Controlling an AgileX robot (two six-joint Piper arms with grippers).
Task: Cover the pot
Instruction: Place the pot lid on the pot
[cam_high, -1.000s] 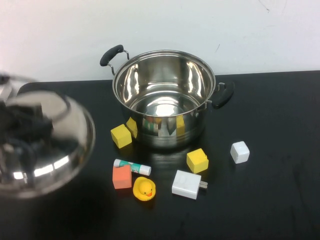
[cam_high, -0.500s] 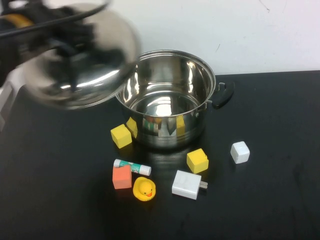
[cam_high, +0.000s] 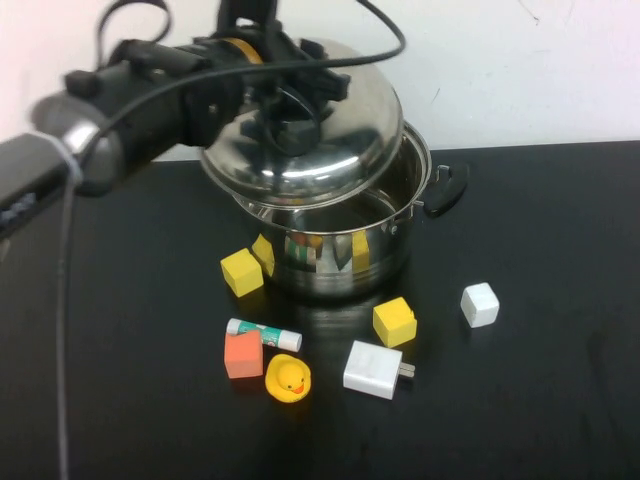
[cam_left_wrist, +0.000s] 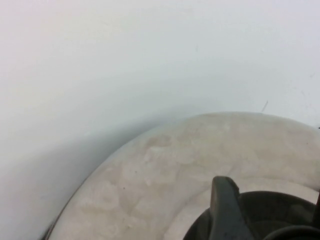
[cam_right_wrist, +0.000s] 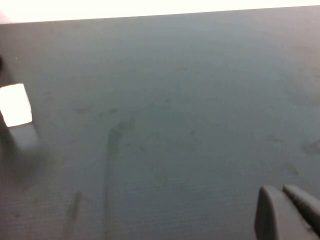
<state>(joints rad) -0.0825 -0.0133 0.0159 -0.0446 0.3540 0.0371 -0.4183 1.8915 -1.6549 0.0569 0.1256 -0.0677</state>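
Note:
The large shiny steel pot (cam_high: 345, 245) with black side handles stands at the back middle of the black table (cam_high: 540, 400). My left gripper (cam_high: 285, 108) is shut on the black knob of the domed steel lid (cam_high: 330, 155). It holds the lid tilted over the pot's left and back rim, hiding most of the opening. The left wrist view shows the lid (cam_left_wrist: 165, 165), its dark knob (cam_left_wrist: 280, 215) and one finger (cam_left_wrist: 225, 210). My right gripper (cam_right_wrist: 286, 212) is out of the high view. It hangs over bare table with its fingertips together.
In front of the pot lie two yellow blocks (cam_high: 242, 271) (cam_high: 394, 321), a white cube (cam_high: 480, 304), a white charger (cam_high: 374, 369), a yellow duck (cam_high: 288, 378), an orange block (cam_high: 244, 354) and a glue stick (cam_high: 265, 332). The white cube also shows in the right wrist view (cam_right_wrist: 15, 105).
My left arm has carried the lid from low at the left, up past the pot's left side, to over the pot's mouth. Nothing else has moved.

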